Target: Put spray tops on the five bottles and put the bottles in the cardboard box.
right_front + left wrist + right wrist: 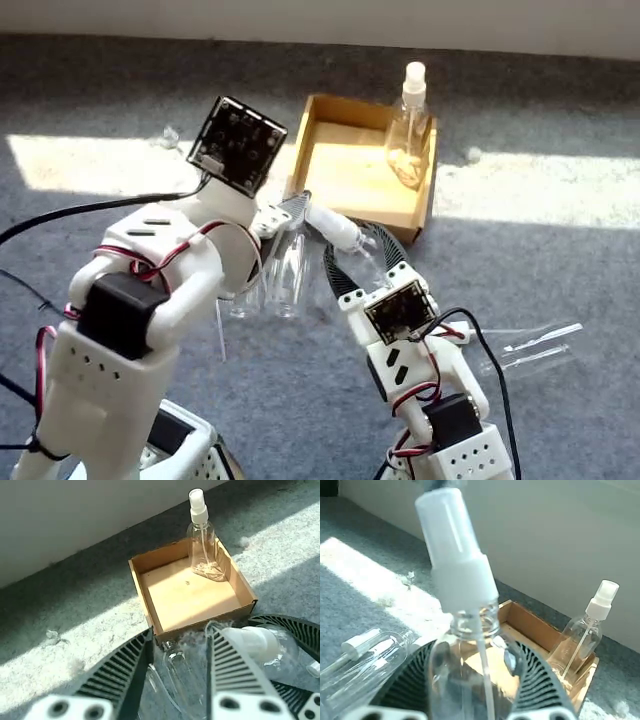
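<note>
Surface: grey carpet [560, 250], a band of sunlight across its far half.

1. Left arm [150, 300], white, at the near left. Its left gripper [180, 633] hangs just near of the box's near wall; fingers [227, 672] set about half open, holding nothing.

2. Open-necked bottles [287, 265], clear plastic, two as far as can be told. On their sides on the carpet beside the left arm and directly beneath the left gripper. No tops fitted.

3. Held bottle [470, 680], clear, at centre, just near of the box. The right gripper [356, 248] grips its body, the black ribbed fingers closed on either side. A white spray top [457, 560] sits on its neck, with the dip tube visible inside. The bottle leans with the top pointing left and far, ending just beside one left finger; contact cannot be told.

4. Right arm [410, 360], white, at near centre-right.

5. Cardboard box [345, 110], shallow and open, at far centre.

6. Boxed bottle [408, 140], clear, white spray top fitted. It stands upright in the far right corner of the box, against the right wall.

7. Lying bottle [535, 345], one, clear, with a loose white spray top and its tube beside it. They lie next to each other on the carpet at the near right, well apart from the box.
</note>
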Action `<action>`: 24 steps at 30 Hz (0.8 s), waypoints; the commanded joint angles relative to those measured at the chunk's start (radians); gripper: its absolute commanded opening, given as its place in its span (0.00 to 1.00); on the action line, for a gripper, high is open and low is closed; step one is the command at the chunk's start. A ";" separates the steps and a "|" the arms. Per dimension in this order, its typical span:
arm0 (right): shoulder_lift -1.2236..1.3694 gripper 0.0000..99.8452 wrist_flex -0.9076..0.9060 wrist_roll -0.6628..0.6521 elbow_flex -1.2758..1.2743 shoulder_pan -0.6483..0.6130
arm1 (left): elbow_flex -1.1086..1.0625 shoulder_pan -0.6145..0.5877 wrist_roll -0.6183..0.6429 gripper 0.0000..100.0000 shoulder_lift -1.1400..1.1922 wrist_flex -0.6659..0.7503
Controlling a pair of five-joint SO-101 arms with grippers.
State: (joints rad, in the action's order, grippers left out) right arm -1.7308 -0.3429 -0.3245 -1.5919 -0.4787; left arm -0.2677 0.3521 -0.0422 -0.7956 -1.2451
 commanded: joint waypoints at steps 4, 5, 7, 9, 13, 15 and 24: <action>-0.013 0.00 0.008 -0.006 0.054 0.010 | -0.114 0.101 -0.006 0.16 0.004 0.106; -0.013 0.00 0.007 -0.006 0.054 0.010 | -0.122 0.111 -0.006 0.16 0.004 0.109; -0.013 0.00 0.007 -0.006 0.054 0.010 | -0.122 0.113 -0.006 0.16 0.004 0.110; -0.013 0.00 0.007 -0.012 0.051 0.010 | -0.107 0.105 -0.008 0.16 0.002 0.109; -0.013 0.00 0.005 -0.012 0.051 0.010 | -0.036 0.039 -0.008 0.16 0.001 0.103; -0.013 0.00 0.005 -0.012 0.051 0.010 | -0.012 -0.008 -0.008 0.16 0.001 0.101; -0.002 0.00 0.067 -0.006 0.071 0.093 | -0.073 -0.286 -0.003 0.16 0.002 -0.046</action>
State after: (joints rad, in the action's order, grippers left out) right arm -1.7308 -0.3414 -0.3230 -1.5919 -0.4480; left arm -0.2954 0.1834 -0.0422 -0.7925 -1.2375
